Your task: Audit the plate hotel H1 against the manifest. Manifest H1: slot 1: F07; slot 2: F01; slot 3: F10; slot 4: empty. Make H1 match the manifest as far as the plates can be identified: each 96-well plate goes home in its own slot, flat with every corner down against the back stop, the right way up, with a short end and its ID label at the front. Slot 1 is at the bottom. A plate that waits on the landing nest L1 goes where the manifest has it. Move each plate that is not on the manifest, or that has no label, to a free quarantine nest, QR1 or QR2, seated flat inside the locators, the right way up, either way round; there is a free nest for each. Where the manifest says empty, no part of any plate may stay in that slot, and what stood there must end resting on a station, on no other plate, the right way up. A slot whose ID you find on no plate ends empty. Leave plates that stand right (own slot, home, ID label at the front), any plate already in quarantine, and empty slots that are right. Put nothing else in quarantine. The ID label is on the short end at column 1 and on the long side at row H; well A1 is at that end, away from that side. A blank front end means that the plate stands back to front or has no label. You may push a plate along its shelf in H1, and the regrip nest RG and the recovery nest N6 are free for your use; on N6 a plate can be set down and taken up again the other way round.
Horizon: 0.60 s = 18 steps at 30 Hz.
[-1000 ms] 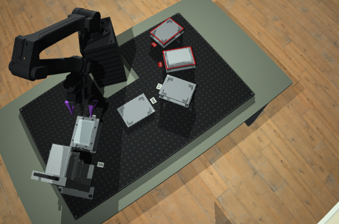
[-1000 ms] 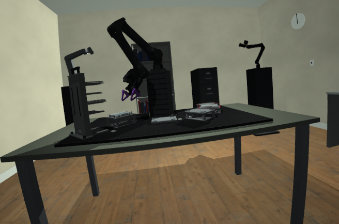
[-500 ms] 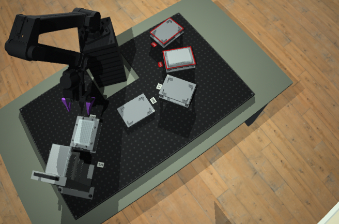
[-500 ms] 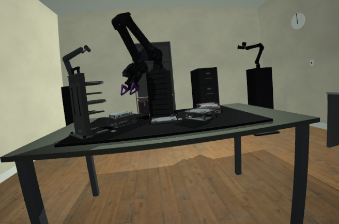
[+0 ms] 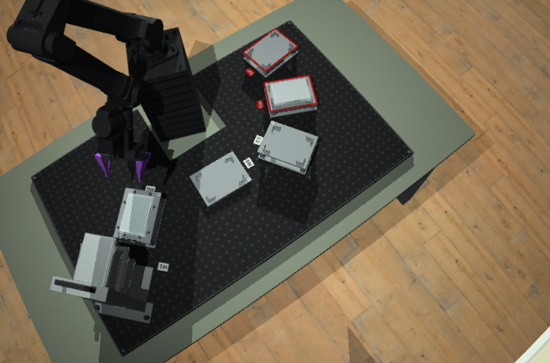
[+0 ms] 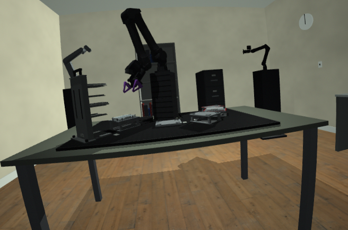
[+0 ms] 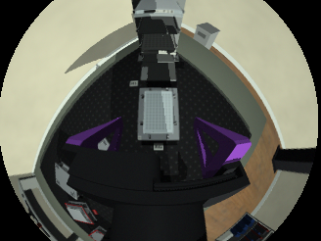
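The gripper (image 5: 122, 165) is held above the black mat, its purple fingers (image 5: 102, 164) spread fully apart with nothing between them. Just ahead of it and lower down, a 96-well plate (image 5: 135, 215) is seated on a grey nest (image 5: 152, 216), its grid of wells facing up; in the wrist view the same plate (image 7: 157, 111) is framed between the two fingers but well below them, untouched. Beyond that plate, further from the gripper, the plate hotel H1 (image 5: 73, 285) is seen — a dark upright column (image 6: 81, 106) from which four thin shelves (image 6: 96, 84) project toward the arm. A pale plate (image 5: 93, 258) is visible at the top of the hotel from above; which slot it occupies cannot be told, and no labels can be read. Behind the gripper stands the arm's dark ribbed pedestal (image 5: 175, 96). To the far side of that, well apart from the gripper, two bare grey nests (image 5: 220, 178) (image 5: 288, 146) are placed side by side, and farther off two red-rimmed quarantine nests are set — the nearer one (image 5: 291, 95) carries a plate, the farther one (image 5: 270, 50) appears bare.
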Each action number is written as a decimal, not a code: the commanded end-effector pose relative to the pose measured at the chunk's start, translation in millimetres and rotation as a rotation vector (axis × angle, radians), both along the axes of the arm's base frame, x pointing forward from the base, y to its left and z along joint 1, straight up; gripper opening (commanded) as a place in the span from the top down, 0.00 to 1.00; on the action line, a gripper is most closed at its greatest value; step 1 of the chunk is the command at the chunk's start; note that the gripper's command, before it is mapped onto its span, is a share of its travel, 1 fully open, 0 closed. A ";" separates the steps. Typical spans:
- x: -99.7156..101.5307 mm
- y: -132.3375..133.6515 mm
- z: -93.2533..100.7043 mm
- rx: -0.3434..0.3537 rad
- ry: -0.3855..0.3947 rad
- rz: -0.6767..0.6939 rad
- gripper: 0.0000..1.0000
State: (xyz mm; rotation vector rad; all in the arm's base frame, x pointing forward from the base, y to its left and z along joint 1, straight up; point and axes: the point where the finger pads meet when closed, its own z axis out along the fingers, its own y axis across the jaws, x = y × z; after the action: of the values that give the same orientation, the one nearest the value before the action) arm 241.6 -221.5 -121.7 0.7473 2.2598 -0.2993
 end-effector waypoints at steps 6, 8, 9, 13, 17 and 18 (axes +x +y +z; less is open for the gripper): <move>13.7 0.9 17.6 -0.028 0.010 0.063 0.00; 19.4 4.8 18.0 -0.031 0.032 0.104 0.00; 22.3 6.7 18.1 -0.033 0.044 0.124 0.00; 34.2 13.7 19.1 -0.043 0.088 0.203 0.00; 46.9 20.2 20.3 -0.053 0.132 0.282 0.00; 50.0 21.8 20.6 -0.056 0.144 0.302 0.00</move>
State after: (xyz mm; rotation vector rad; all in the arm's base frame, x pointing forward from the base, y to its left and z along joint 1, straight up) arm 277.6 -200.2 -109.6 0.4762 2.4314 -0.2542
